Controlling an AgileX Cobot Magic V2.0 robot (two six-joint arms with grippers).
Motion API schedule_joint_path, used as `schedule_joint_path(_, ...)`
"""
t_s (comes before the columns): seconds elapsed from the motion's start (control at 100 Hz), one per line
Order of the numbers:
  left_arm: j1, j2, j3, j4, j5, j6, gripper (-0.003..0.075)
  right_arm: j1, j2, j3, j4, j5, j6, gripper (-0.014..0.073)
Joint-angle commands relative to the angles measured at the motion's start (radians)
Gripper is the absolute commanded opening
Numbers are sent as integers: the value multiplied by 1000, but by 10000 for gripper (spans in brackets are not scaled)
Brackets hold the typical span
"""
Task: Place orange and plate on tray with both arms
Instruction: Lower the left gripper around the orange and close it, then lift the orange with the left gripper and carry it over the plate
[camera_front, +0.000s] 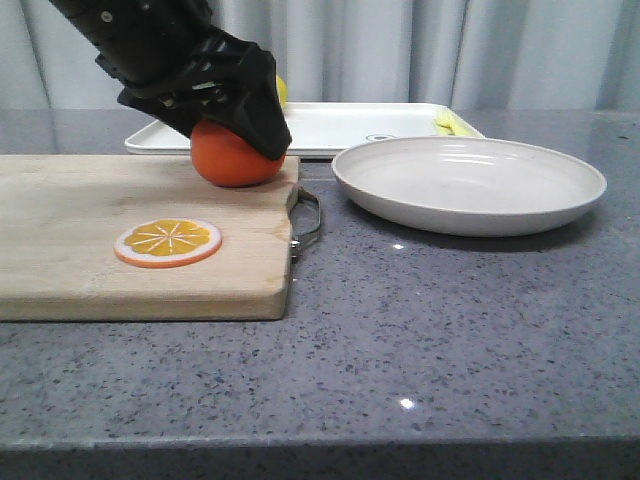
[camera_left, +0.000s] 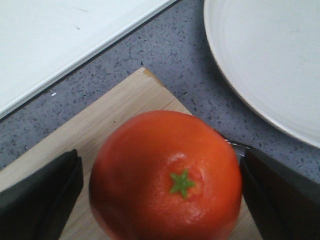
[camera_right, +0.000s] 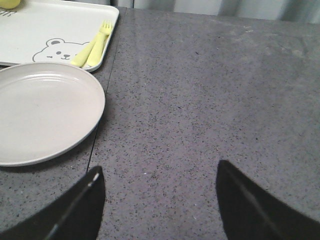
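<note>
A wooden cutting board (camera_front: 140, 235) carries the orange (camera_front: 235, 158) at its far corner, just short of the white tray (camera_front: 340, 125), which holds a yellow fork (camera_right: 92, 47). The empty plate (camera_front: 470, 185) waits alongside. The left gripper (camera_left: 160, 190) straddles the fruit, apparently ready to clamp; the right gripper (camera_right: 160, 200) hangs spread over bare counter.

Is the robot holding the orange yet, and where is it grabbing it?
Not clearly. The left gripper straddles the orange on the cutting board, fingers at its two sides, but a firm squeeze cannot be told. The right gripper holds nothing.
</note>
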Motion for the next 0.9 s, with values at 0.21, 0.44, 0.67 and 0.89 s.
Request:
schedule_joint_path(0.21, -7, -39, -34, -16, -33, 2, 461, 1, 18, -33, -11, -70, 1, 486)
schedule_joint_path(0.44, -7, -39, -34, -16, 2, 2, 421, 1, 18, -33, -11, -70, 1, 486)
schedule_joint_path(0.67, -7, -43, -64, -16, 67, 2, 421, 1, 18, -33, -11, -74, 1, 486)
schedule_joint_path(0.89, -9, -43, -181, -16, 182, 2, 421, 1, 18, -33, -11, -77, 1, 486)
